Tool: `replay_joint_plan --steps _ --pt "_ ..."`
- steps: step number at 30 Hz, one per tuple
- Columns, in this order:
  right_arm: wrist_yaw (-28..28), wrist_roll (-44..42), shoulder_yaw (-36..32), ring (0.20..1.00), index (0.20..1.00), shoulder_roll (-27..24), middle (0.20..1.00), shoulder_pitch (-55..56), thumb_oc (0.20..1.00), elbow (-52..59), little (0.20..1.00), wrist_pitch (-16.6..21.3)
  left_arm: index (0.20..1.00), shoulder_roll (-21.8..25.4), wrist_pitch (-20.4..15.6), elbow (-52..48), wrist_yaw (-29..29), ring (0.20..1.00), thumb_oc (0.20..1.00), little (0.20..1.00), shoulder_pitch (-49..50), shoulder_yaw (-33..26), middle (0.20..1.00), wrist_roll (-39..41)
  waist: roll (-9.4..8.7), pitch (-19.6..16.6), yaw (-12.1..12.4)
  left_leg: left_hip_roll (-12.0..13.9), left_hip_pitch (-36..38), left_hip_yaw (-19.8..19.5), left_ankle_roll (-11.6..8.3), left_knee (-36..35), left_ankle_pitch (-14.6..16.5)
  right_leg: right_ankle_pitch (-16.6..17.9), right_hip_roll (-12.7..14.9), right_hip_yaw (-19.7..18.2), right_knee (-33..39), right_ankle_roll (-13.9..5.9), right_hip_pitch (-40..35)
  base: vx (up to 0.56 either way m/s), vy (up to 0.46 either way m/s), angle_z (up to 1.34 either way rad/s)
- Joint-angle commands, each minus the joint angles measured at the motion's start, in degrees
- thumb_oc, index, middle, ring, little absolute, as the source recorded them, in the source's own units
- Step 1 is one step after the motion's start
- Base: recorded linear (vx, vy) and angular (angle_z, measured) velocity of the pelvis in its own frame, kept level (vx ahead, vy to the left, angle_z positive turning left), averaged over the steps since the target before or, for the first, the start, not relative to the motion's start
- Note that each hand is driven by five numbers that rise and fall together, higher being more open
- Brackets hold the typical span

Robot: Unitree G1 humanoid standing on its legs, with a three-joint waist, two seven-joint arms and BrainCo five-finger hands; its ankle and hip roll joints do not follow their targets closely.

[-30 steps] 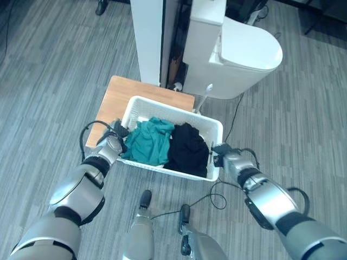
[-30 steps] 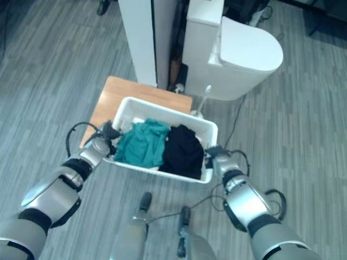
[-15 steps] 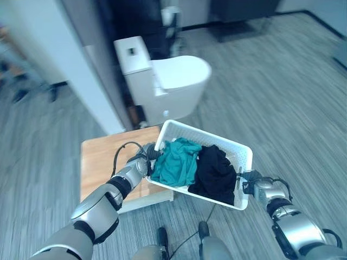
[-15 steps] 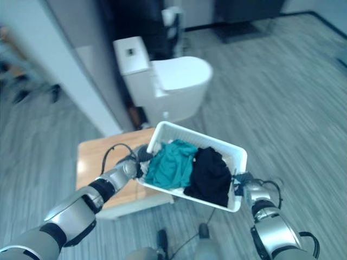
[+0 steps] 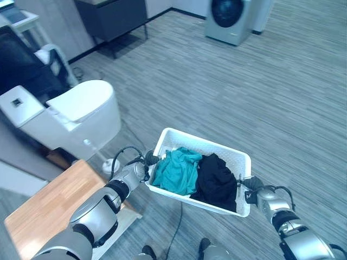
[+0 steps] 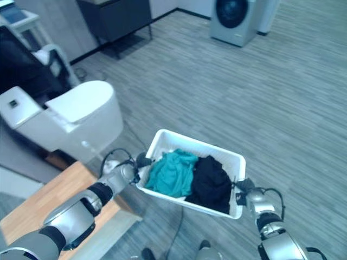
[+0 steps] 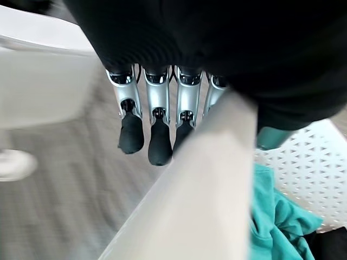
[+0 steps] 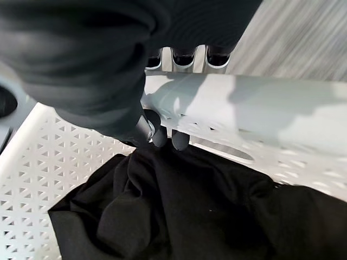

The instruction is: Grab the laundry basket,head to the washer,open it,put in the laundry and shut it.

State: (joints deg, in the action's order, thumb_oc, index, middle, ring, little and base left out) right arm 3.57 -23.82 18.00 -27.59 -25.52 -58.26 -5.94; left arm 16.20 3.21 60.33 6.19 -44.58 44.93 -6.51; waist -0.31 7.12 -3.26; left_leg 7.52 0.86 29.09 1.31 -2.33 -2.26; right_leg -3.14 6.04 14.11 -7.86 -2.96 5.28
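The white laundry basket (image 5: 209, 142) hangs in the air above the grey floor, carried between both hands. A teal garment (image 5: 176, 170) lies in its left half and a black garment (image 5: 217, 181) in its right. My left hand (image 5: 136, 172) grips the basket's left end; in the left wrist view its fingers (image 7: 154, 122) run down outside the rim (image 7: 200, 184). My right hand (image 5: 254, 194) holds the right end, its fingertips (image 8: 179, 140) hooked through the handle slot above the black garment (image 8: 206, 206). The grey washer (image 5: 230, 17) stands far off at the back right, door closed.
A white toilet (image 5: 81, 116) stands to the left, with a low wooden table (image 5: 49, 211) at the lower left. A dark cabinet (image 5: 111, 16) sits against the back wall. Open plank floor (image 5: 217, 86) stretches between the basket and the washer.
The whole view has swung away from the toilet and table towards open floor and the washer. The basket has left the wooden table and is carried in both hands.
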Motion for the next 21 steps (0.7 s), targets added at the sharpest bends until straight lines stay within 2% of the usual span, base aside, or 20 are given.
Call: replay_joint_plan --steps 1,2,4,6,7,8,9,10,12,13,16,21 --pt "-0.5 0.1 0.8 0.200 0.200 -0.7 0.200 -6.4 0.200 1.4 0.200 4.1 0.200 -4.0 -3.5 8.1 2.5 0.200 0.200 0.200 -6.3 -2.7 0.200 2.4 -2.35 -2.8 -0.9 -0.6 -1.9 1.9 -1.71 2.6 4.5 3.4 6.0 1.0 6.3 -6.97 -6.7 -0.08 -0.306 -1.12" --pt "-0.9 0.1 2.0 0.200 0.200 -0.7 0.200 -6.9 0.200 2.3 0.200 4.1 0.200 -4.1 -3.4 9.5 2.5 0.200 0.200 0.200 -6.6 -3.4 0.200 2.9 -2.73 -2.5 -1.4 0.8 -2.1 2.5 -2.69 2.7 3.2 3.2 4.7 -0.3 7.0 -6.60 -6.3 -0.06 -0.221 -0.79" --pt "-1.3 0.3 3.0 0.200 0.200 -0.7 0.200 -7.4 0.200 2.7 0.200 4.1 0.200 -3.9 -3.5 10.0 2.5 0.200 0.200 0.200 -6.8 -3.9 0.200 3.2 -2.84 -2.3 -1.5 1.5 -2.0 2.6 -3.38 2.2 2.2 2.9 3.8 -1.0 7.4 -6.46 -6.1 -0.06 -0.200 -0.78" --pt "-1.6 0.0 3.9 0.200 0.200 -0.8 0.200 -8.1 0.200 2.8 0.200 4.3 0.200 -3.2 -3.8 10.7 2.7 0.200 0.200 0.200 -7.8 -4.3 0.200 3.6 -3.20 -1.8 -1.5 2.2 -2.2 0.1 -4.66 1.5 0.6 2.1 2.5 -2.5 7.8 -5.90 -5.9 -0.07 -0.246 -0.65" --pt "-1.6 -0.9 4.6 0.200 0.200 -1.0 0.200 -9.3 0.200 2.7 0.200 4.6 0.200 -3.2 -4.1 11.5 2.9 0.200 0.200 0.200 -9.0 -4.2 0.200 4.6 -3.83 -0.7 -0.8 2.0 -3.6 -6.8 -5.86 1.7 -0.3 1.7 1.6 -3.4 7.6 -5.36 -5.5 -0.16 -0.254 -0.55" --pt "-1.6 -1.4 4.9 0.200 0.200 -1.1 0.200 -10.1 0.200 2.6 0.200 4.8 0.200 -2.8 -4.3 11.5 3.1 0.200 0.200 0.200 -9.5 -3.9 0.200 4.9 -4.18 0.2 -0.1 1.4 -5.3 -11.6 -5.50 3.3 -0.5 2.5 1.1 -4.0 7.3 -4.63 -4.6 -0.14 -0.209 -0.56" --pt "-1.6 -1.4 4.9 0.200 0.200 -1.1 0.200 -10.1 0.200 2.6 0.200 4.8 0.200 -2.8 -4.3 11.6 3.1 0.200 0.200 0.200 -9.5 -3.9 0.200 4.9 -4.16 0.2 -0.2 1.4 -5.4 -11.7 -5.49 3.4 -0.5 2.5 1.1 -3.9 7.3 -4.63 -4.6 -0.11 -0.140 -0.42" --pt "-1.9 -1.4 5.7 0.200 0.200 -0.9 0.200 -10.7 0.200 2.6 0.200 5.0 0.200 -1.9 -4.4 11.4 3.3 0.200 0.200 0.200 -9.8 -3.9 0.200 5.2 -4.47 0.9 1.0 -0.5 -6.5 -19.0 -5.19 4.6 0.9 2.4 0.5 -5.7 6.7 -4.17 -3.9 -0.01 -0.086 -0.36" --pt "-1.9 -1.4 5.9 0.200 0.200 -0.9 0.200 -11.0 0.200 1.9 0.200 4.9 0.200 -1.1 -4.6 11.3 3.3 0.200 0.200 0.200 -9.5 -3.8 0.200 5.6 -4.00 1.4 1.5 -3.1 -6.6 -27.7 -4.49 4.6 1.8 1.7 -1.6 -9.1 5.5 -3.13 -3.7 0.03 -0.098 -0.65" --pt "-1.9 -1.4 5.9 0.200 0.200 -0.9 0.200 -11.0 0.200 1.9 0.200 5.0 0.200 -1.1 -4.6 11.3 3.3 0.200 0.200 0.200 -9.4 -3.8 0.200 5.6 -4.00 1.4 1.5 -3.1 -6.6 -27.7 -4.49 4.6 1.8 1.7 -1.6 -9.1 5.5 -3.12 -3.7 0.04 -0.045 -0.63" --pt "-1.9 -1.6 6.0 0.200 0.200 -0.1 0.200 -11.2 0.200 0.5 0.200 4.5 0.200 -1.8 -4.5 11.7 3.0 0.200 0.200 0.200 -8.5 -3.8 0.200 5.9 -3.51 0.2 0.4 -2.5 -4.7 -24.7 -4.26 3.2 0.9 1.4 -2.2 -10.0 6.0 -2.89 -4.5 0.07 0.003 -0.21" --pt "-2.0 -1.5 6.3 0.200 0.200 0.0 0.200 -11.2 0.200 1.9 0.200 4.5 0.200 -1.4 -4.4 11.5 2.8 0.200 0.200 0.200 -8.2 -4.3 0.200 6.1 -2.95 -0.1 -0.2 -2.5 -2.4 -23.6 -4.22 2.3 1.1 1.0 -2.8 -11.3 5.9 -2.42 -4.9 0.05 -0.012 -0.19"
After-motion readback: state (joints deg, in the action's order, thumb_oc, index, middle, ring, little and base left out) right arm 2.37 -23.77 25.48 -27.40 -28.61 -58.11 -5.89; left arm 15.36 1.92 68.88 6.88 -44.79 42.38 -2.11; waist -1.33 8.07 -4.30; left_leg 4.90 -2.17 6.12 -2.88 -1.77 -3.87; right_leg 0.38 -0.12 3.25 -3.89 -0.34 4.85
